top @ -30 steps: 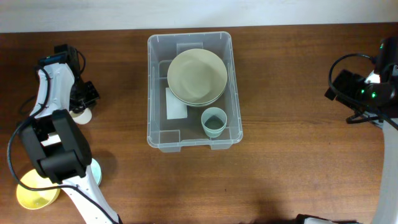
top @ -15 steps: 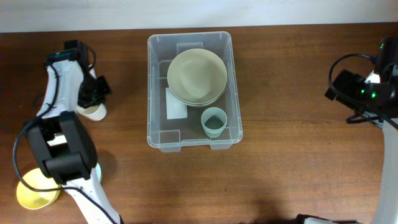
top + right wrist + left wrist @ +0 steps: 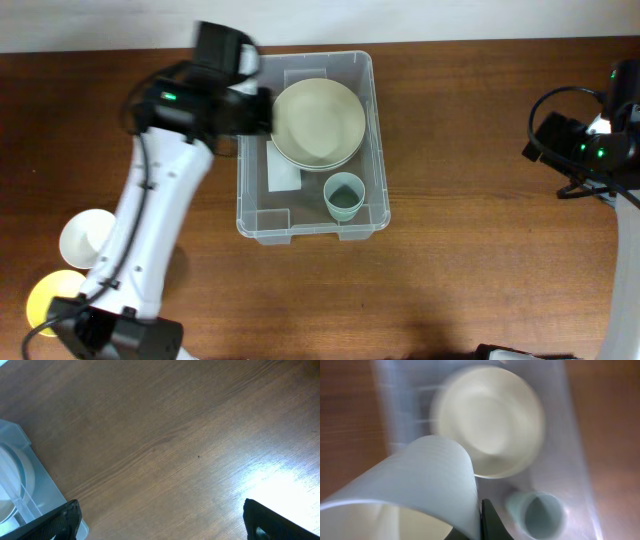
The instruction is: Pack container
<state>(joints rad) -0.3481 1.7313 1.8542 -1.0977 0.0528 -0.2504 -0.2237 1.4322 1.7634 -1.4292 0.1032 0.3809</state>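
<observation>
Brown wooden tabletop (image 3: 480, 250) is occupied centrally by the large clear plastic rectangular container (image 3: 255, 215), judged light, stiff and slick, best taken at its rim. A pale ribbed round cup (image 3: 420, 485) is gripped by the left hand (image 3: 258, 112) above its left wall; the right hand (image 3: 160, 510) is held open.

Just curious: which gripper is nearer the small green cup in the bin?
Left. The left gripper, holding a white cup, hangs over the container near the green cup; the right gripper is open, far off by the table's right edge.
</observation>
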